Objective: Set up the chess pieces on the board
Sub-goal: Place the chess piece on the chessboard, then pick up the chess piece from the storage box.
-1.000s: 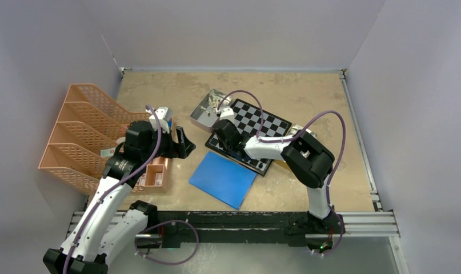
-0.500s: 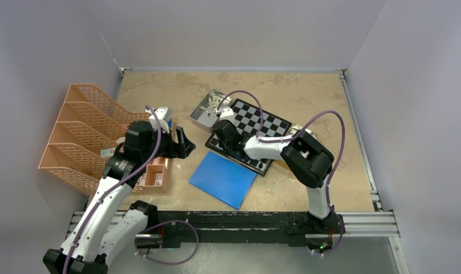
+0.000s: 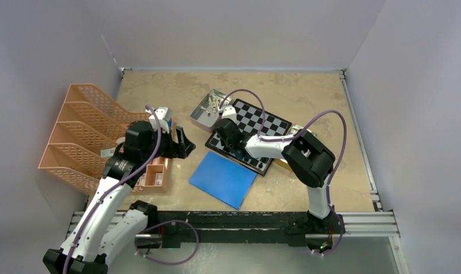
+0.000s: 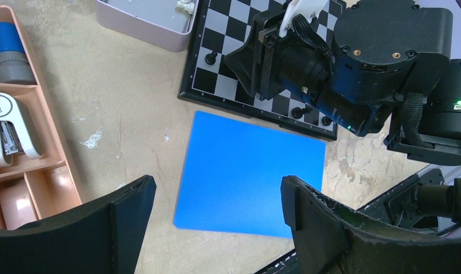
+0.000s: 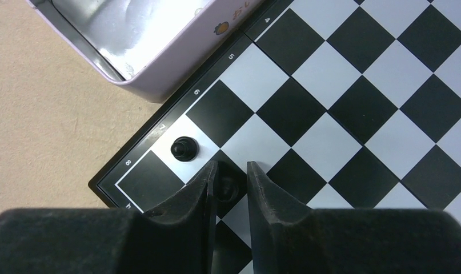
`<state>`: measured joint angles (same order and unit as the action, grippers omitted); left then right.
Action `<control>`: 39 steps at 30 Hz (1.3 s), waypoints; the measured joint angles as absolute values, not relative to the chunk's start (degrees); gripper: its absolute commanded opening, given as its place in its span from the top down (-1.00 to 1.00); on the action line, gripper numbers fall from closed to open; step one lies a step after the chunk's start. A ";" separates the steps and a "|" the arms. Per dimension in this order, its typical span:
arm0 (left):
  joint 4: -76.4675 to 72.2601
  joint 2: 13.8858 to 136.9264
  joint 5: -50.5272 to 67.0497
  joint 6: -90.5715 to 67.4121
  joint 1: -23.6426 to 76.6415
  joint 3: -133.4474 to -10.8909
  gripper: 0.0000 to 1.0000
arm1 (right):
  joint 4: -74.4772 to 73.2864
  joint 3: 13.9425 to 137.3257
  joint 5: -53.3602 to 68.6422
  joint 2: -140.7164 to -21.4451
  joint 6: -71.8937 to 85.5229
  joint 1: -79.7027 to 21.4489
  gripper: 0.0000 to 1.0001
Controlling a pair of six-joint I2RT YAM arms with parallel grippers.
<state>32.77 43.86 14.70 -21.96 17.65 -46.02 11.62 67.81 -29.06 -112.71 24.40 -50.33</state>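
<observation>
top view: right gripper (image 3: 224, 128) low over the left corner of the board (image 3: 268, 123). left wrist: left gripper (image 4: 216, 188) above the blue sheet (image 4: 248, 171), fingers (image 4: 125, 211) spread wide, empty. right wrist: fingers barely parted around a black piece (image 5: 228, 188) standing beside another pawn (image 5: 184, 149); placing it, seemingly; next, lift straight up.

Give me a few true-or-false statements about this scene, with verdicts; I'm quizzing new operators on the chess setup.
1. The left claw is open and holds nothing. True.
2. The blue sheet lies on top of the chessboard. False: it lies on the table, beside the chessboard.
3. A black chess piece stands between the fingers of the right claw. True.
4. The white stapler lies on the chessboard. False: it lies in the peach tray.
5. A black pawn stands on a white square near the chessboard's corner. True.
</observation>
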 measured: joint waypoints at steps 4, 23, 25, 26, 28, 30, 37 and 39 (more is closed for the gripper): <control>32.77 43.83 14.70 -21.96 17.65 -46.02 -0.62 | 10.92 67.81 -28.77 -111.87 24.32 -50.22 0.33; 32.77 43.86 14.72 -21.96 17.65 -46.02 -0.61 | 6.33 66.30 -22.87 -98.50 28.03 -45.67 0.26; 32.77 43.86 14.72 -21.96 17.65 -46.02 -0.61 | 4.23 65.60 -23.27 -95.70 30.13 -43.00 0.36; 32.77 43.86 14.72 -21.96 17.65 -46.02 -0.61 | 2.74 65.54 -23.81 -94.24 31.59 -41.30 0.39; 32.77 43.86 14.72 -21.96 17.65 -46.02 -0.61 | -0.10 65.54 -25.69 -91.77 34.59 -37.85 0.42; 32.77 43.86 14.72 -21.96 17.65 -46.02 -0.61 | -3.25 65.52 -27.59 -90.04 37.34 -34.83 0.42; 32.77 43.86 14.74 -21.96 17.65 -46.02 -0.61 | -10.87 59.53 -31.70 -84.38 44.73 -25.78 0.39; 32.77 43.86 14.74 -21.96 17.65 -46.02 -0.61 | -11.97 57.32 -33.43 -83.05 46.26 -23.92 0.38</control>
<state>32.77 43.86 14.74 -21.96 17.65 -46.02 -11.97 57.32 -33.43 -83.05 46.26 -23.92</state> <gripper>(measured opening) 0.809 0.300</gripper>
